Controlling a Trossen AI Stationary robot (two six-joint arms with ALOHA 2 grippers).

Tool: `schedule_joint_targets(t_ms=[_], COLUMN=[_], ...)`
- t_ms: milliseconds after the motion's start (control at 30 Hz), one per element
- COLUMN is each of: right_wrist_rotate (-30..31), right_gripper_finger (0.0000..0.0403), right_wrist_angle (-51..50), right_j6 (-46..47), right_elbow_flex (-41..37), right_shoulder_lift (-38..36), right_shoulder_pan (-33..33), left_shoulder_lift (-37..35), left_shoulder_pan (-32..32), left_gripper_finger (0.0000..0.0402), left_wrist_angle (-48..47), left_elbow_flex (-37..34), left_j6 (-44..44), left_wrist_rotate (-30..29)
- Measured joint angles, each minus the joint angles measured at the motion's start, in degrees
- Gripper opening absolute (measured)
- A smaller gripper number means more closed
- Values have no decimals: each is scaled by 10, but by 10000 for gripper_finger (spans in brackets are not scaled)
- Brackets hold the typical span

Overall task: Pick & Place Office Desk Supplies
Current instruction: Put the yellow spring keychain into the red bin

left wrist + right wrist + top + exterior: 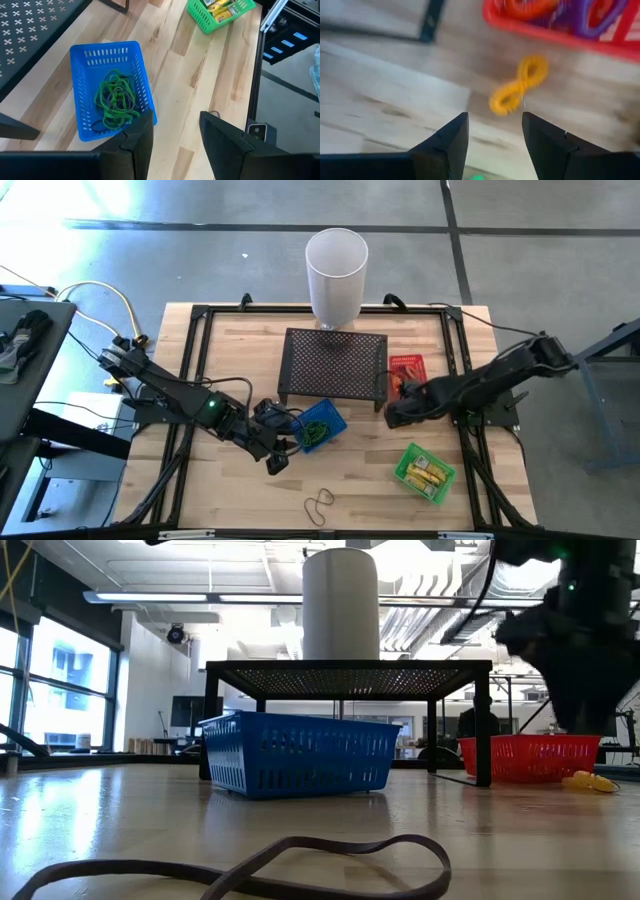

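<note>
Lying just beyond open right hand (492, 137): yellow coil loop (519, 85).

Tall white cylinder (336, 272) stands upright at table's far edge, just behind black mesh stand (334, 365). Blue basket (322, 425), red basket (407, 370), green basket (425, 472) on wooden table (220, 505). Background possibly an office.

Pale wooden surface (240, 500) with visible grain and a slight sheen, carrying slotted plastic baskets: blue (85, 65), red (530, 757), green (425, 472). Black perforated metal stand (335, 363), matt; smooth white cylinder (336, 275); rubbery green bands (116, 100).
</note>
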Motion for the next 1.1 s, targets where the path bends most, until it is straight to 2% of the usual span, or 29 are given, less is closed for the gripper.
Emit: schedule_joint_targets(t_ms=[133, 233, 467, 700, 1000, 1100], right_wrist_rotate=[-53, -64, -26, 11, 20, 19], right_gripper_finger=[173, 173, 173, 173, 171, 156], right_wrist_angle=[0, 2, 6, 13, 25, 27], right_j6=[7, 9, 66, 80, 77, 72], right_elbow_flex=[0, 0, 0, 0, 2, 2], right_shoulder_lift=[42, 67, 121, 162, 196, 196], right_shoulder_pan=[11, 13, 13, 13, 9, 9], left_shoulder_lift=[0, 0, 0, 0, 0, 0], left_shoulder_pan=[0, 0, 0, 0, 0, 0], left_gripper_finger=[155, 155, 155, 155, 155, 155], left_wrist_angle=[-1, -5, -8, -19, -26, -29], left_elbow_flex=[0, 0, 0, 0, 0, 0], left_j6=[4, 4, 14, 14, 18, 18], left_wrist_rotate=[0, 0, 0, 0, 0, 0])
